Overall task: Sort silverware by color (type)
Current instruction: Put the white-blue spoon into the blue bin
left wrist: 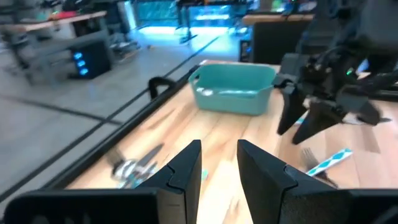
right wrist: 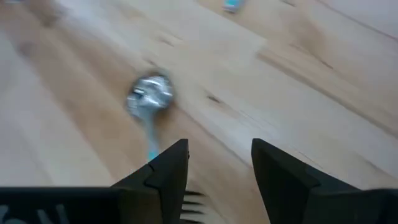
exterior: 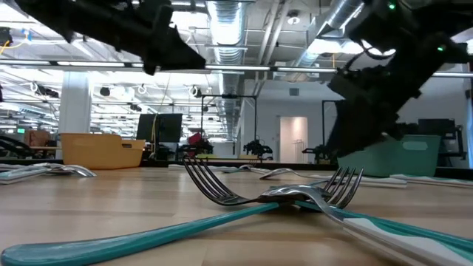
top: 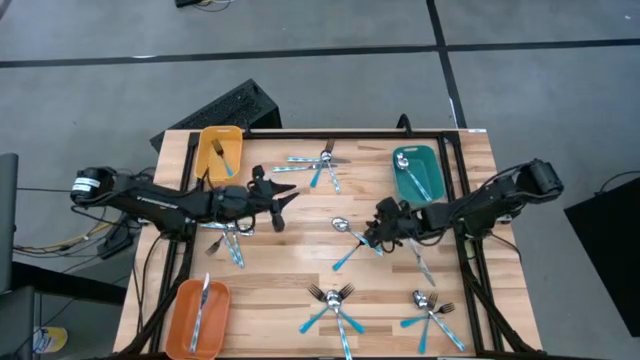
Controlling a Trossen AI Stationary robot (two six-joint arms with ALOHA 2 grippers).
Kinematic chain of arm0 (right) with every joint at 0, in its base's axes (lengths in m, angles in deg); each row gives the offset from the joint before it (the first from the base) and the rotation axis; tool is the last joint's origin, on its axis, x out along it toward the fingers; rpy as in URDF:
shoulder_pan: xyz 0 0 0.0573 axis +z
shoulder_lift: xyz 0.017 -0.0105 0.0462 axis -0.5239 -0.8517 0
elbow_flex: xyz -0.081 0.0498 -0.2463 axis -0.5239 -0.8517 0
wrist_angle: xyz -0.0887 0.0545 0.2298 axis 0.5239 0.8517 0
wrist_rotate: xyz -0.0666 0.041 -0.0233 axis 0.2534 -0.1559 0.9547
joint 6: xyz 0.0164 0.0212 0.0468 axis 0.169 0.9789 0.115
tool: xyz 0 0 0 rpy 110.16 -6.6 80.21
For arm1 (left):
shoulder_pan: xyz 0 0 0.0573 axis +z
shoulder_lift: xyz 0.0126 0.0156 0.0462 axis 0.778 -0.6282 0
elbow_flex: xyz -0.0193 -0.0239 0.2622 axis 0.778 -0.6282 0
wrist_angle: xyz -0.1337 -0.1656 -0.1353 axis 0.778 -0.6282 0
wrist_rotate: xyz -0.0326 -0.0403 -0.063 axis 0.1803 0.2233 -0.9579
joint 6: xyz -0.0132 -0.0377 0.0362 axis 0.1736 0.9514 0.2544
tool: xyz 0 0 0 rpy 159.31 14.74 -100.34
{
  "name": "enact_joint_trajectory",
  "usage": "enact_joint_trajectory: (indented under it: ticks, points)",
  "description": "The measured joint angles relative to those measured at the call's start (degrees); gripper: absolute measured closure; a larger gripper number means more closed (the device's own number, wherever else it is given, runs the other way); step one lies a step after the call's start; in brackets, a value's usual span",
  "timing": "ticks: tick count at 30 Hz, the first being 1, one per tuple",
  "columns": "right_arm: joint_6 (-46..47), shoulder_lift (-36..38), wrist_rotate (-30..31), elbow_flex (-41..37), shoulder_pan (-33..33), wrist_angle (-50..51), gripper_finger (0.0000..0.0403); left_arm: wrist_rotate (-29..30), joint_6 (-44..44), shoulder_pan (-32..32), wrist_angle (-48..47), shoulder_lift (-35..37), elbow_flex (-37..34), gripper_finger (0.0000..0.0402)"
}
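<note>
1. High view: right gripper (top: 383, 232) hovered mid-table, nearer than left gripper (top: 280, 193) to the spoon (top: 347, 244), whose handle ran diagonally.
2. Right wrist view: jaws apart, empty; spoon ahead but off to the left, not lined up.
3. Left wrist view: jaws slightly parted, empty.

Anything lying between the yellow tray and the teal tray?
Yes: in the high view a small cluster of silverware lies between the yellow tray and the teal tray.
</note>
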Motion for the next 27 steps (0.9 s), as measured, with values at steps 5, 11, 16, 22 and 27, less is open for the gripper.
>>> enact_joint_trajectory:
  ticks: [5,11,16,22,27]
  points:
    - [-5.84,1.46,-3.61,1.33,-2.50,1.72,0.0205,10.59,6.54,-7.29,-7.73,5.45,0.00,0.0310]
    - [0.85,-0.52,-3.38,1.31,-2.20,4.89,0.0209,13.88,13.81,-9.62,-17.96,4.93,0.00,0.0310]
    - [5.10,-2.18,-4.38,1.31,-2.26,4.71,0.0217,15.15,14.80,-8.95,-21.54,1.44,-0.09,0.0310]
    - [4.22,1.27,-6.92,6.39,-7.06,19.65,0.0218,11.39,5.64,-2.99,-20.85,1.79,-0.04,0.0310]
    - [2.75,6.51,-4.61,14.10,-10.18,41.14,0.0218,-5.71,-3.82,8.16,-19.50,1.55,-0.95,0.0310]
